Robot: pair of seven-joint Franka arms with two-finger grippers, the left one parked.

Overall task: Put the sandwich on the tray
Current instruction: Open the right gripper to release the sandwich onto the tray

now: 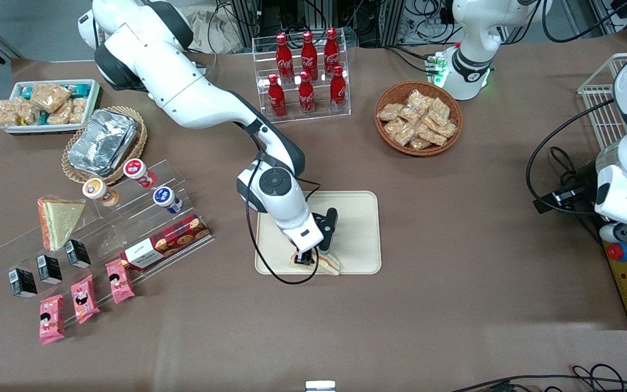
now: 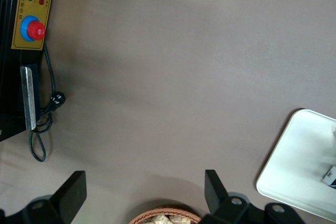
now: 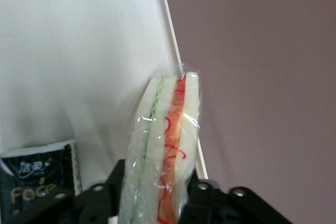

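Six red cola bottles [image 1: 307,71] stand in a clear acrylic rack [image 1: 301,76], a round wicker basket [image 1: 418,118] of snack packs beside it toward the parked arm's end.

Mostly bare brown desk [image 2: 173,66] here. Two rounded corners of the cream tray [image 2: 294,171] poke in at the edge, with a bit of some dark-printed pack [image 2: 331,174] lying on it. There's a yellow control box [image 2: 31,14] with a red button [image 2: 35,30] on a blue ring, and a black cable [image 2: 44,124] looping down from it. The rim of a wicker basket [image 2: 165,216] with snack packs shows between two dark fingers [image 2: 73,190] of the parked arm.
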